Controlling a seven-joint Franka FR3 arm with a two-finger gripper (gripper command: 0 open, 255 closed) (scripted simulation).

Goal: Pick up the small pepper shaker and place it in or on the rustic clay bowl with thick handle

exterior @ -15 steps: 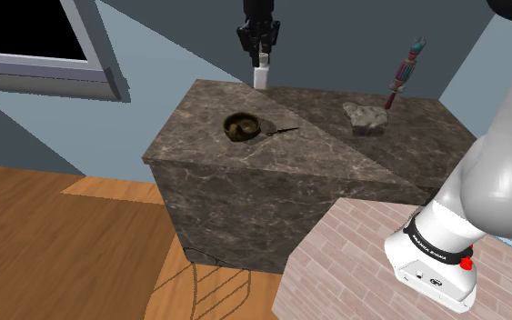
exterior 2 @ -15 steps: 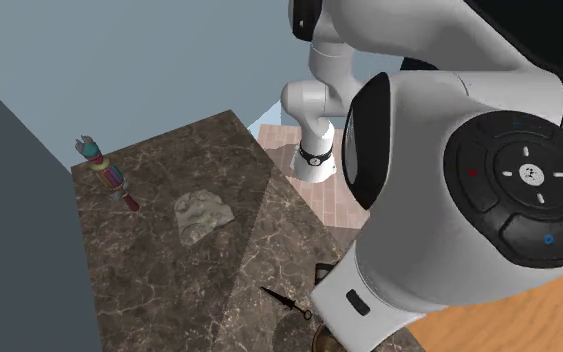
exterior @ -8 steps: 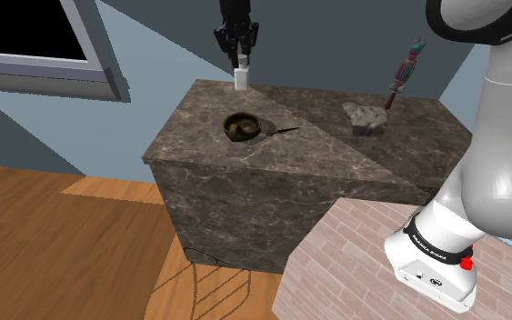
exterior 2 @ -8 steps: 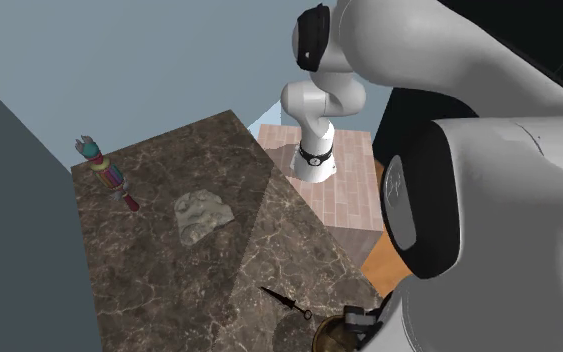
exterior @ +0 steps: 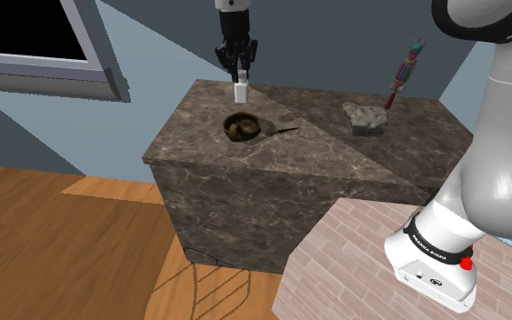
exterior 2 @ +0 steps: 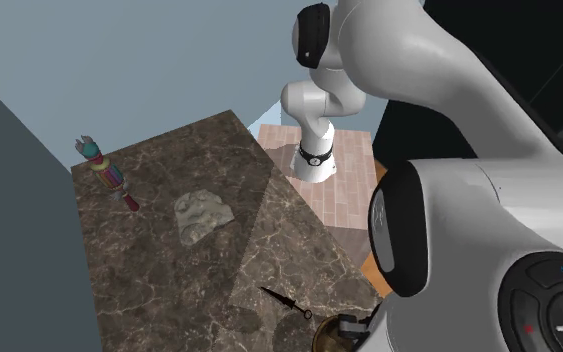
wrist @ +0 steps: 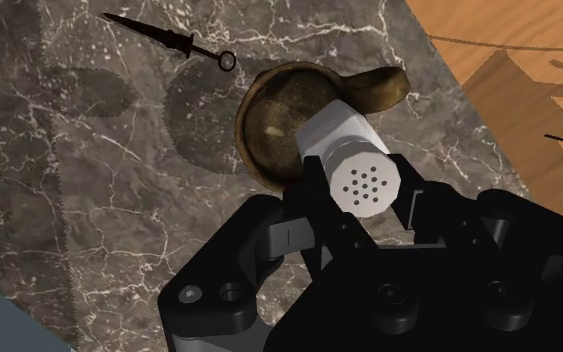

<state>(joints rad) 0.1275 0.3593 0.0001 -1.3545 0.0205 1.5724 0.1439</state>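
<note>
A small white pepper shaker (wrist: pixel 354 160) with a perforated cap is clasped between my black fingers (wrist: pixel 314 192); my gripper (wrist: pixel 364 190) is shut on it. Directly beyond it lies the brown clay bowl (wrist: pixel 279 120), its thick handle (wrist: pixel 381 87) pointing toward the counter's edge. In the shoulder view my gripper (exterior: pixel 240 78) hangs over the dark marble counter (exterior: pixel 245 168), holding the shaker (exterior: pixel 241 92) upright a little above and behind the bowl (exterior: pixel 242 126). The second exterior view catches the bowl's rim (exterior 2: pixel 327 338) at the bottom edge, partly behind my arm.
A thin dark dagger-shaped piece (exterior: pixel 281 132) lies just beside the bowl. A grey rock (exterior: pixel 365 118) and a tall multicoloured figure (exterior: pixel 405 73) stand further to the shoulder view's right. The counter drops to a wooden floor (exterior: pixel 54 245) on the left.
My gripper carried the shaker toward the shoulder view's left, then lowered it closer to the bowl. The bowl and other objects stayed put.
</note>
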